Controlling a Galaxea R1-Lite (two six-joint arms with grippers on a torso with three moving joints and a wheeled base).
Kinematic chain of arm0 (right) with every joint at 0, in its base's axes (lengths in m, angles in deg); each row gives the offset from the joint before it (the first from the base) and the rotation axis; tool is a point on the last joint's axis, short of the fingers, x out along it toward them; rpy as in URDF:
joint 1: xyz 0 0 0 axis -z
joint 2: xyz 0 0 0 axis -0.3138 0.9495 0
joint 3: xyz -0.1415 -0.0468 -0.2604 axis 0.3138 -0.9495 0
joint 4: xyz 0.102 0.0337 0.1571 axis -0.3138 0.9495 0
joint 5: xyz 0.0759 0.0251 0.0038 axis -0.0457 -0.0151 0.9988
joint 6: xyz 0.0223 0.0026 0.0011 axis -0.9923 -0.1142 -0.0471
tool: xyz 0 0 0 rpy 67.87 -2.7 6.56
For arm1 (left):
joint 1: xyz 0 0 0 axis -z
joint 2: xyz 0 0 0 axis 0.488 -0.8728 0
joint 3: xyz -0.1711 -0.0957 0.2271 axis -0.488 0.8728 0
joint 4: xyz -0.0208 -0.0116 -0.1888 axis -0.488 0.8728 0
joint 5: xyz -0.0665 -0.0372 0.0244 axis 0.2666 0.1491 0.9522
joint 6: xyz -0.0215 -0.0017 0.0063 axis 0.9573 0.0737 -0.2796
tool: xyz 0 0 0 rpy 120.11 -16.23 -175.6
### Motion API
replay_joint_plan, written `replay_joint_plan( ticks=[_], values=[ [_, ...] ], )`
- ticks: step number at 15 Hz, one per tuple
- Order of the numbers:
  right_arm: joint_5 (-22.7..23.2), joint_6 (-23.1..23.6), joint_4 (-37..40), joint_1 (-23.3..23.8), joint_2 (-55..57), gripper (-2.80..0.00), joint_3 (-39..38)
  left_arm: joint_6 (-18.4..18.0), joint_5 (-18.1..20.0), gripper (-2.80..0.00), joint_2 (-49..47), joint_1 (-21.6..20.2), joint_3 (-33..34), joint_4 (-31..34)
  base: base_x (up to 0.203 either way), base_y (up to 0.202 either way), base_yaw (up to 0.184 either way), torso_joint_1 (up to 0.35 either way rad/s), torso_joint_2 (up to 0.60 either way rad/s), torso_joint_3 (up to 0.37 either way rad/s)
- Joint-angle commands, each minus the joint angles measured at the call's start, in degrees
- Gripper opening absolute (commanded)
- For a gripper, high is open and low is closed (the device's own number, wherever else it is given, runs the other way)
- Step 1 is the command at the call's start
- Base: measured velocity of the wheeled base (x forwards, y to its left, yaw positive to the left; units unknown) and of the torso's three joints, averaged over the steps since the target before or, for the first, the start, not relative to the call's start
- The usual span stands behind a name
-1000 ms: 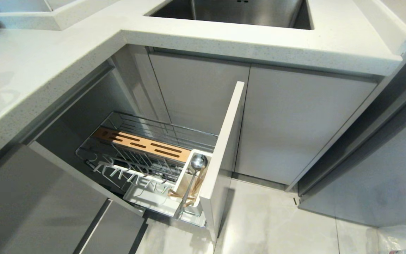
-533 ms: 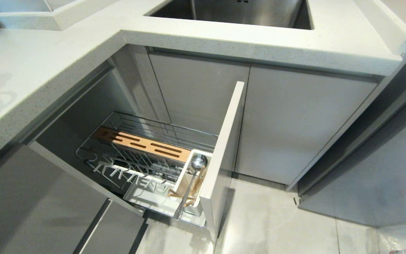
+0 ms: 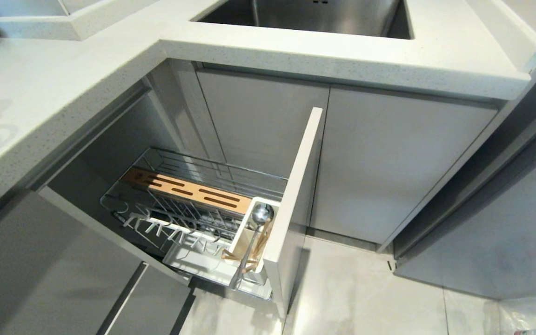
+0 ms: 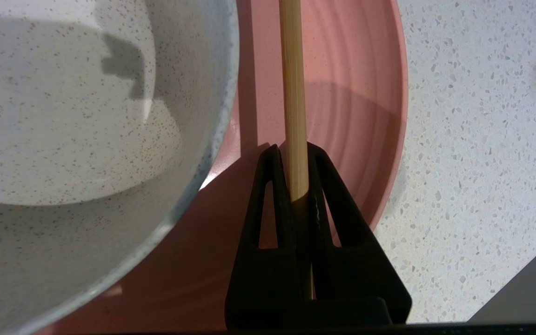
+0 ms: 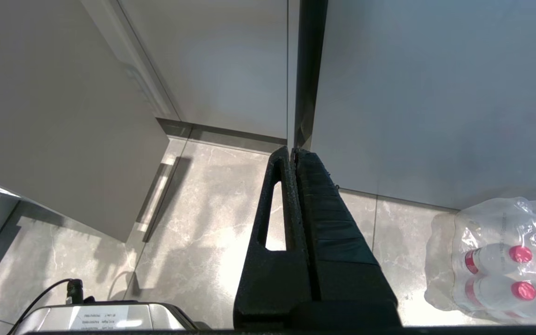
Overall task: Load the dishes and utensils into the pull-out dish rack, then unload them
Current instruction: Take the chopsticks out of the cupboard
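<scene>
Head view: pull-out dish rack (image 3: 193, 204) stood open; spoon (image 3: 255, 237) and chopsticks (image 3: 258, 246) leaned in its white cup (image 3: 249, 242), handles toward me.
Left wrist: my left pincer (image 4: 296, 153) pinched one chopstick (image 4: 292, 93), its long axis running straight out past the fingertips, over the pink bowl (image 4: 370, 116) beside the cream bowl (image 4: 63, 116) on the bench (image 4: 482, 116).
Right wrist: right pincer (image 5: 293, 151) pressed together, above the floor (image 5: 193, 223).

The left gripper (image 4: 296, 153) clamps a wooden chopstick (image 4: 292, 93) above a pink plate (image 4: 365, 93), beside a speckled cream-white bowl (image 4: 63, 116) on the speckled countertop (image 4: 482, 116).

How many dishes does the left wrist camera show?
2: a speckled cream bowl and a pink dish that it partly covers; more may lie outside that view.
</scene>
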Motion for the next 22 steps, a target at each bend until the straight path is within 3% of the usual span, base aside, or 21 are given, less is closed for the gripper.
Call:
replay_joint_plan(
  ticks=[1, 5, 6, 7, 22],
  values=[
    [0.0, 0.0, 0.0, 0.0, 0.0, -2.80, -0.1, 0.2, 0.1, -2.80, 0.1, -0.1, 0.4, 0.3, 0.000, 0.000, 0.000, 0.000, 0.00, 0.000],
    [0.0, 0.0, 0.0, 0.0, 0.0, -2.80, -0.1, 0.0, 0.1, -2.80, 0.1, -0.1, 1.0, 0.3, 0.000, 0.000, 0.000, 0.000, 0.00, 0.000],
    [0.0, 0.0, 0.0, 0.0, 0.0, -2.80, -0.1, 0.0, 0.1, -1.30, 0.2, -0.1, 1.0, 0.3, 0.000, 0.000, 0.000, 0.000, 0.00, 0.000],
    [0.0, 0.0, 0.0, 0.0, 0.0, -2.80, -0.1, 0.0, 0.1, 0.00, 0.2, -0.1, 1.0, 0.3, 0.000, 0.000, 0.000, 0.000, 0.00, 0.000],
    [0.0, 0.0, 0.0, 0.0, 0.0, -2.80, -0.1, 0.3, 0.6, 0.00, 3.1, 1.5, -1.5, 0.1, 0.000, 0.000, 0.000, 0.000, 0.00, 0.000]
  ],
)
